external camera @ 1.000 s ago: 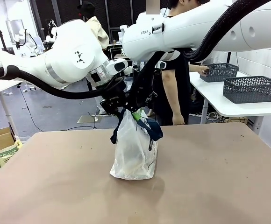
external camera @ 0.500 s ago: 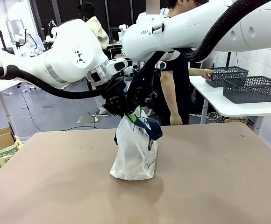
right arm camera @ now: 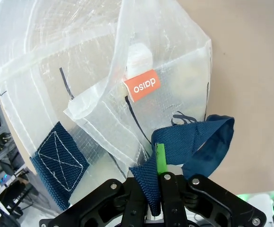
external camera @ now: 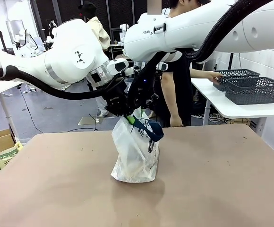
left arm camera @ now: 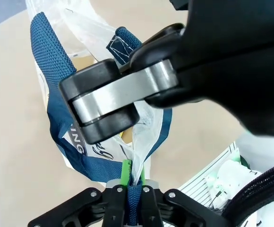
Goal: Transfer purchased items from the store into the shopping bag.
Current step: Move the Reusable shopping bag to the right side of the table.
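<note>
The shopping bag [external camera: 134, 153] stands upright mid-table, a translucent white tote with navy straps. My left gripper [external camera: 126, 116] is shut on one navy strap [left arm camera: 133, 198] at the bag's top, as the left wrist view [left arm camera: 133, 178] shows close up. My right gripper [external camera: 139, 113] is shut on the other strap [right arm camera: 193, 137], also seen in the right wrist view [right arm camera: 157, 168]. Purchased items show dimly through the bag wall [right arm camera: 80, 71]: a white piece [right arm camera: 139, 59] and something tan [left arm camera: 82, 61]. The store [external camera: 235, 75], a dark grey lattice basket, sits on a side table at right under a person's hand [external camera: 218, 74].
A second grey lattice basket [external camera: 256, 90] stands on the white side table [external camera: 222, 106]. The person stands just beyond the table's far edge. My right gripper's body [left arm camera: 127, 94] looms large in the left wrist view. Cardboard boxes [external camera: 0, 146] sit left of the table.
My left gripper has shut on the navy strap and the bag's top has shifted slightly left. The person slid the far basket rightward on the side table.
</note>
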Tool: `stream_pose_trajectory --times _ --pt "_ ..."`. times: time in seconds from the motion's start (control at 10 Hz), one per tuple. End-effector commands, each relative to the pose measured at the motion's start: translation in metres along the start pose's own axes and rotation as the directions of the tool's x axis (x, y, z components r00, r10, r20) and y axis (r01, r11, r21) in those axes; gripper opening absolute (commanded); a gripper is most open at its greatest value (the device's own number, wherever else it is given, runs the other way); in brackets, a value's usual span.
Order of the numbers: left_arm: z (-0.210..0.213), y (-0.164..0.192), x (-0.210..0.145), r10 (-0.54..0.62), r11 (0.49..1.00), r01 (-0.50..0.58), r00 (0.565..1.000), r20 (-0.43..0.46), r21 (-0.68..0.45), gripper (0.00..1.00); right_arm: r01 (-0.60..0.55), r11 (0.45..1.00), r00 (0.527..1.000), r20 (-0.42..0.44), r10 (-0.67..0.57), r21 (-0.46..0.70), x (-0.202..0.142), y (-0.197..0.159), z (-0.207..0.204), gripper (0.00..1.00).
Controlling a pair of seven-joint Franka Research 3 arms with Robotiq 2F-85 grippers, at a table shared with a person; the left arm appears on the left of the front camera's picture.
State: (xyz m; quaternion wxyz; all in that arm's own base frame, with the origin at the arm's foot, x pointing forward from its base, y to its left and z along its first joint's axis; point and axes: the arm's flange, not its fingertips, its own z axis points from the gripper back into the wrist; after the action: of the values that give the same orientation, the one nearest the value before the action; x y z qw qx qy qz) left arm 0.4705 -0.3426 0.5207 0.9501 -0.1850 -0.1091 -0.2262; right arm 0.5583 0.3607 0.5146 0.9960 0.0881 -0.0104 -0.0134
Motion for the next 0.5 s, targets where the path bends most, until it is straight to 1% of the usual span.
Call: stream_pose_trajectory --times 0.0,0.1,0.2,0.3,0.4 --pt "0.0053 -0.0014 -0.0009 0.038 0.999 -0.038 0.999 0.013 0.0 0.0 -0.02 0.999 0.999 -0.041 0.022 0.032 0.0033 0.0001 -0.0009 0.0" --pt "0.0059 -0.0018 -0.001 0.03 0.999 -0.03 0.999 0.024 0.012 0.0 -0.072 0.997 0.997 -0.024 0.073 0.04 0.0012 -0.0001 -0.0007 0.0" --pt "0.0001 0.0002 0.0 0.009 1.0 -0.009 1.0 0.0 0.0 0.0 -0.127 0.991 0.992 -0.013 0.128 0.03 0.0008 -0.0028 -0.0004 0.0" --pt "0.0001 0.0002 0.0 0.009 1.0 -0.009 1.0 0.0 0.0 0.0 -0.024 1.0 1.0 -0.001 0.024 0.001 -0.0001 0.0002 0.0 0.0" --pt "0.0001 0.0002 0.0 0.009 1.0 -0.009 1.0 0.0 0.0 0.0 -0.024 1.0 1.0 -0.001 0.024 0.001 -0.0001 0.0002 0.0 0.0"
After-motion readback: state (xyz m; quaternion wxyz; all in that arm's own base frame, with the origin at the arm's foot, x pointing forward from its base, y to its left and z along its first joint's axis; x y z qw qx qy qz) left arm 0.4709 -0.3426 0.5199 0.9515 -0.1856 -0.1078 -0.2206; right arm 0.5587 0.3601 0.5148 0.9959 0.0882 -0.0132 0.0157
